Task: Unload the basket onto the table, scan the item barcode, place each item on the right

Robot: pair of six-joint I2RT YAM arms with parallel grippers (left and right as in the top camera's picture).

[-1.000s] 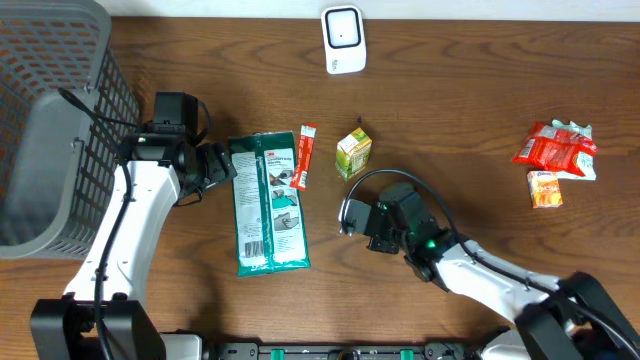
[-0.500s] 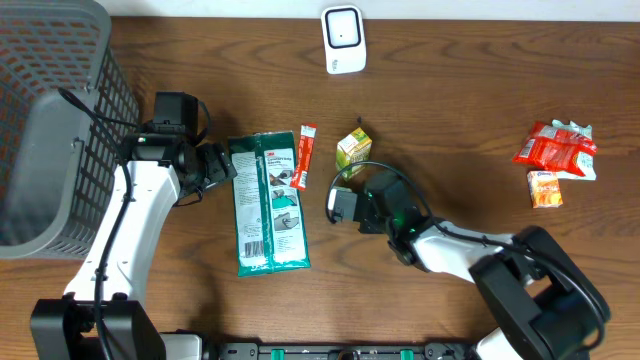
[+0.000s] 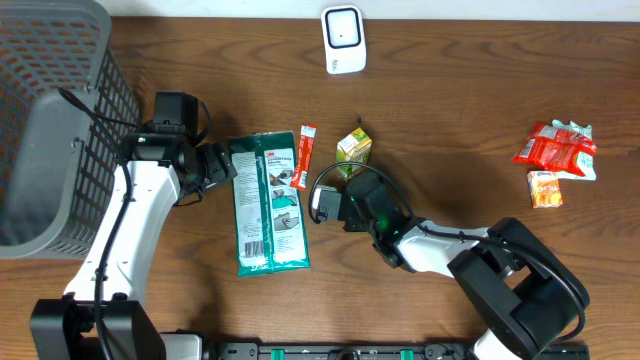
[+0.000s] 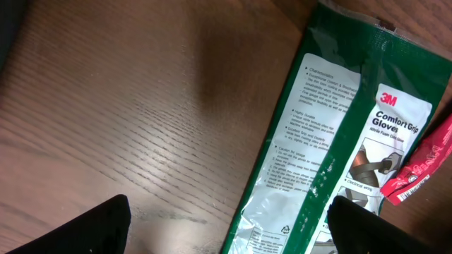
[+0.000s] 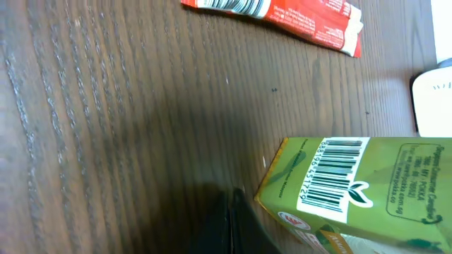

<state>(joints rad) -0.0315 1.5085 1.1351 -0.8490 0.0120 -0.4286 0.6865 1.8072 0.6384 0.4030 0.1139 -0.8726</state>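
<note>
Right gripper, clenched empty, sits just beside the green carton.

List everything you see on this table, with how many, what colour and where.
basket: one, grey, far left
scanner: one, white, top centre
glove pack: one, green, left of centre
stick sachet: one, red, by glove pack's upper right
juice carton: one, green, centre
snack packet: one, red, far right
small box: one, orange, below snack packet
table: one, brown, underneath
left gripper: one, black, open, at glove pack's left edge
right gripper: one, black, shut, below juice carton
</note>
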